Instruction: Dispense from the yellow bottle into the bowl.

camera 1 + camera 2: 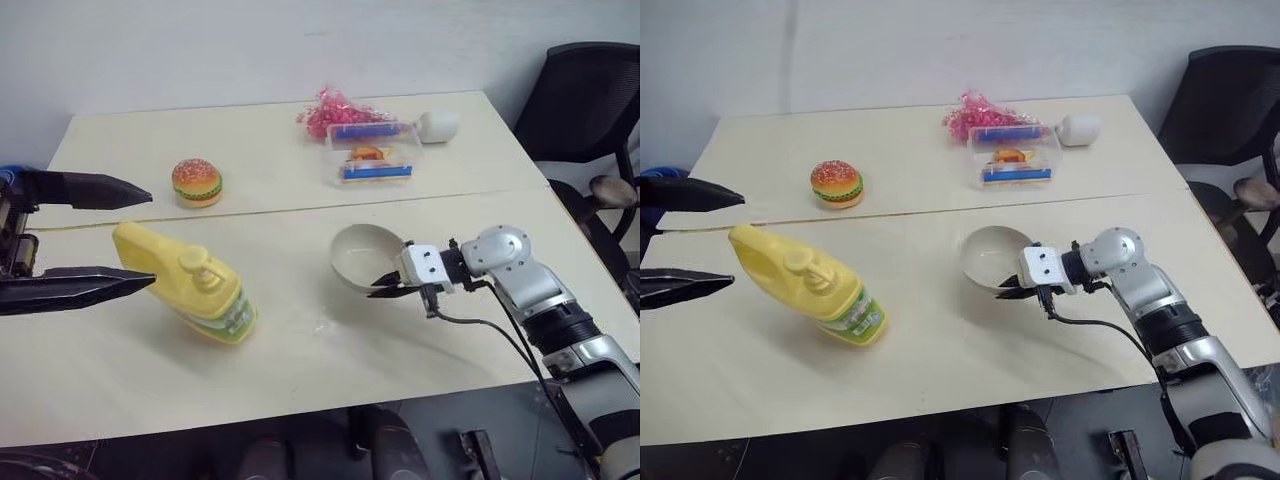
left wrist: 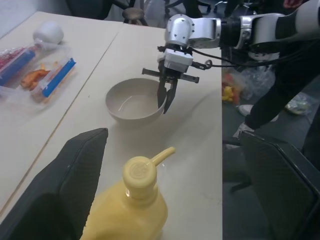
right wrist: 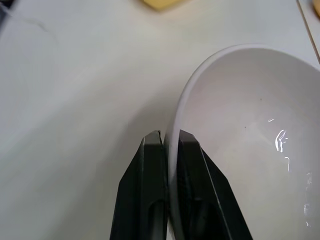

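The yellow bottle (image 1: pixel 190 285) is standing on the near part of the table (image 1: pixel 300 370), towards the left, leaning a little, with its pump top (image 2: pixel 141 170) up and the spout pointing roughly towards the bowl (image 1: pixel 362 256). The left gripper (image 1: pixel 135 236) is spreading its two black fingers wide, one on each side of the bottle's handle end, and they are holding nothing; no finger is touching the bottle as far as the head views show.

A little to the right, well apart from the bottle, the bowl is sitting upright on its base. The right gripper (image 3: pixel 169 142) is pinching the bowl's near rim, one finger outside the wall and one inside, jaws closed on the thin edge. Inside the bowl a faint wet glint is showing, though whether that is dispensed liquid or only shine I cannot tell.

Judging by this, the task is looking either nearly finished or barely started: the pump is not being pressed, the bottle is free, and the bowl is being held steady by its rim. What seems left is pressing the pump, or just letting go of the bowl.

Farther back, a toy burger (image 1: pixel 197 183) is lying left of centre, and a clear plastic box (image 1: pixel 372 160) with a pink tangle (image 1: pixel 335 108) behind it is sitting at the far edge.
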### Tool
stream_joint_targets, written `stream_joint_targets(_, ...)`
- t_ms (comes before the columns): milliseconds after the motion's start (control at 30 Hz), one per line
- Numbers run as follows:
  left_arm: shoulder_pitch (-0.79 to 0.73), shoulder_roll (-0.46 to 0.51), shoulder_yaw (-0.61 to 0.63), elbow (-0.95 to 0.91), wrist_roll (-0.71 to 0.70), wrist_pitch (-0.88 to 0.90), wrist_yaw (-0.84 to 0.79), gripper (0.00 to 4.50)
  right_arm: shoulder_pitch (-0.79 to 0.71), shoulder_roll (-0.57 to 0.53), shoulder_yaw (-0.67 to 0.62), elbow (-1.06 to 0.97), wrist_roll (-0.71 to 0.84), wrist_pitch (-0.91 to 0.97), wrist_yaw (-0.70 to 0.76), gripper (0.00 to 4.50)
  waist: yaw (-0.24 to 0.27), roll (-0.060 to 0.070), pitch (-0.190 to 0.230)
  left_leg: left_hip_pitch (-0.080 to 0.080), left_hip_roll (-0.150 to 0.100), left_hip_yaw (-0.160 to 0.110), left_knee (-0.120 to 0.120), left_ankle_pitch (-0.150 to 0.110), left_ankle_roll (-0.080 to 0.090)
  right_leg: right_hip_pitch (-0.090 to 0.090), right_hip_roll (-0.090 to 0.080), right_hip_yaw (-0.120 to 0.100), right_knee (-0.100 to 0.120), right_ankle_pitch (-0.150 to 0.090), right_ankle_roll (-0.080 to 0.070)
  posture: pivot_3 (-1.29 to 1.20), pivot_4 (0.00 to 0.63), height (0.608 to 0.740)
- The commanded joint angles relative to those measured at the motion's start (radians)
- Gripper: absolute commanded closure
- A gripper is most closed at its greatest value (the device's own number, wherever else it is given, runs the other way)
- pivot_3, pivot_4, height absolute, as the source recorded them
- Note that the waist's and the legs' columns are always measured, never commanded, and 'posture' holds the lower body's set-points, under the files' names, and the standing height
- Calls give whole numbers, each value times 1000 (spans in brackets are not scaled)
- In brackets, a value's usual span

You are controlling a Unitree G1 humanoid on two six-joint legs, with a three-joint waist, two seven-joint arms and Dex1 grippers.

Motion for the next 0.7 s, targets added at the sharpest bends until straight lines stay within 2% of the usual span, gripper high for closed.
stream_joint_targets(33, 35, -11, 70, -41, 21, -20, -1, 12, 19, 16, -49, 41, -48, -37, -70, 4192, 0, 0, 0, 0, 0, 0, 0, 0, 0, 0, 0, 0, 0, 0, 0, 0, 150, 740)
stream_joint_targets(100, 58, -14, 81, -46, 31, -32, -9, 0, 23, 26, -62, 44, -48, -3, -85, 3661, -1, 0, 0, 1, 0, 0, 0, 0, 0, 0, 0, 0, 0, 0, 0, 0, 150, 740)
stream_joint_targets(267, 94, -23, 78, -39, 53, -69, -14, 0, 22, 18, -103, 34, -45, 20, -76, 1927, -2, 0, 0, 2, 1, 1, -1, 0, 0, 0, 1, 1, 0, 0, -1, 0, 150, 740)
stream_joint_targets(367, 125, -34, 74, -25, 86, -106, -26, 0, 24, -58, -177, -43, 27, 97, -2, 900, 5, 2, 1, 1, 1, 1, -1, 0, 0, 0, 0, 1, 0, 0, -1, 0, 150, 740)
stream_joint_targets(400, 137, -36, 79, -16, 98, -115, -30, 0, 22, -116, -218, -85, 89, 164, 67, 529, 7, 2, 1, 1, 0, 0, -1, 0, 0, 0, 0, 1, 0, 0, -1, 0, 150, 740)
stream_joint_targets(567, 164, -38, 99, 22, 121, -131, -37, 0, -17, -336, -318, -138, 272, 428, 288, 529, 6, 3, 3, 0, 1, 0, -1, 0, 0, 0, 1, 0, -1, 0, 0, 0, 150, 740)
stream_joint_targets(633, 168, -38, 103, 34, 128, -135, -37, 0, -39, -411, -309, -115, 322, 500, 309, 529, 4, 3, 3, 1, 1, 1, -2, 0, 0, 1, 1, 0, -1, 0, -1, 0, 150, 740)
stream_joint_targets(700, 193, -50, 104, 36, 151, -153, -46, 0, -53, -437, -304, -74, 328, 512, 310, 529, 3, 3, 3, 2, 1, 1, -2, 0, 0, 1, 1, 1, -1, 0, -1, 0, 150, 740)
